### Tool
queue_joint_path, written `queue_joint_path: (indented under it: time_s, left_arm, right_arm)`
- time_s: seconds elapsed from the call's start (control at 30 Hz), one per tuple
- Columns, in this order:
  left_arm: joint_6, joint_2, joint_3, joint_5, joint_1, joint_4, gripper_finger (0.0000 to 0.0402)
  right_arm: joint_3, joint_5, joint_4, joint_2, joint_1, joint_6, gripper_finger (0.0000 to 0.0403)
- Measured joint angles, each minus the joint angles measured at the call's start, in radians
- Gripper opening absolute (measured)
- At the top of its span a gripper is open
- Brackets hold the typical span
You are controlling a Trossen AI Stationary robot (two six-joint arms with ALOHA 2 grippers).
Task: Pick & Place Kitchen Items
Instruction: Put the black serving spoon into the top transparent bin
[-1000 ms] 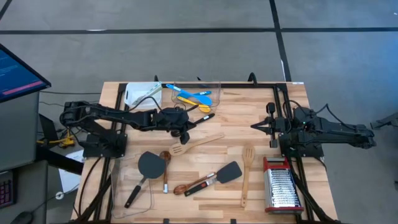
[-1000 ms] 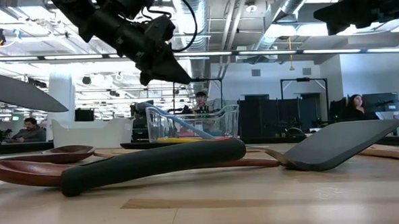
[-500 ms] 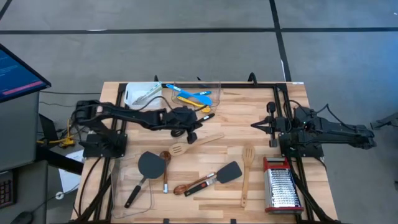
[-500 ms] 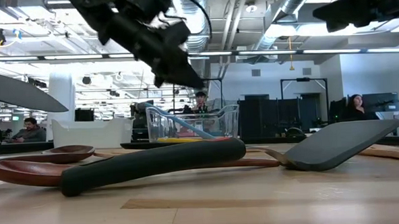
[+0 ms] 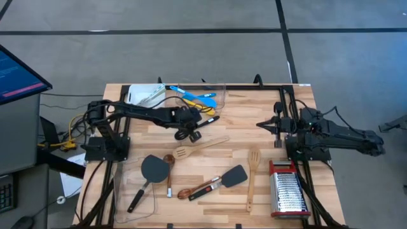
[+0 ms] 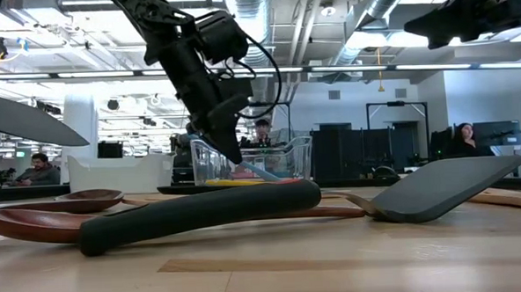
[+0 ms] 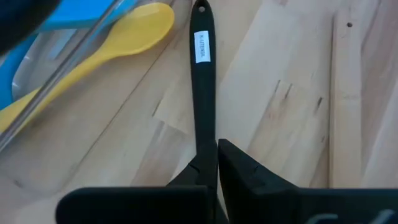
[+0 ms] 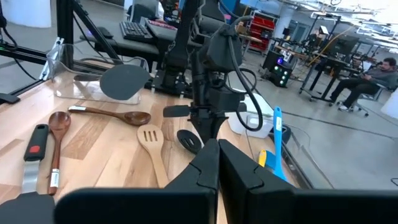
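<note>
The left gripper (image 5: 193, 131) hangs just above centre in the high view, its fingers (image 7: 245, 171) pressed together with nothing between them, directly over the long black plastic utensil handle (image 7: 203, 81) that lies on the light wooden table (image 5: 267, 121) and reaches up toward the clear plastic tub (image 5: 219, 89). That tub, at the upper middle of the frame, holds a blue silicone spoon (image 5: 194, 95) and a yellow silicone spoon (image 7: 118, 43). Below the gripper lie a pale wooden slotted spatula (image 5: 197, 148), a dark grey round spatula (image 5: 152, 168), a brown wooden spoon (image 5: 168, 165), a grey spatula with red-trimmed handle (image 5: 222, 179) and a wooden fork-shaped spatula (image 5: 253, 175). The right gripper (image 5: 262, 125), closed and empty, waits at the right side, above the steel box grater (image 5: 287, 189).
</note>
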Motion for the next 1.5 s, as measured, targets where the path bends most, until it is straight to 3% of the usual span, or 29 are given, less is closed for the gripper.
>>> queue_joint_path:
  time_s: [0.33, 0.8, 1.0, 1.5]
  left_arm:
    - [0.052, 0.0, 0.0, 0.002, 0.03, 0.002, 0.0022]
    - [0.051, 0.0, -0.002, 0.017, 0.03, 0.005, 0.0122]
    - [0.035, -0.001, -0.06, 0.018, 0.03, 0.007, 0.0158]
    - [-0.011, -0.001, -0.197, 0.024, 0.029, 0.183, 0.0157]
  right_arm:
    - [0.0, 0.0, -0.011, 0.001, -0.008, 0.0, 0.0]
    - [0.0, 0.0, -0.011, 0.001, -0.007, 0.0, 0.0]
    - [0.0, 0.0, -0.011, 0.001, -0.007, 0.0, 0.0]
    - [0.0, -0.001, -0.011, 0.001, -0.007, 0.0, 0.0]
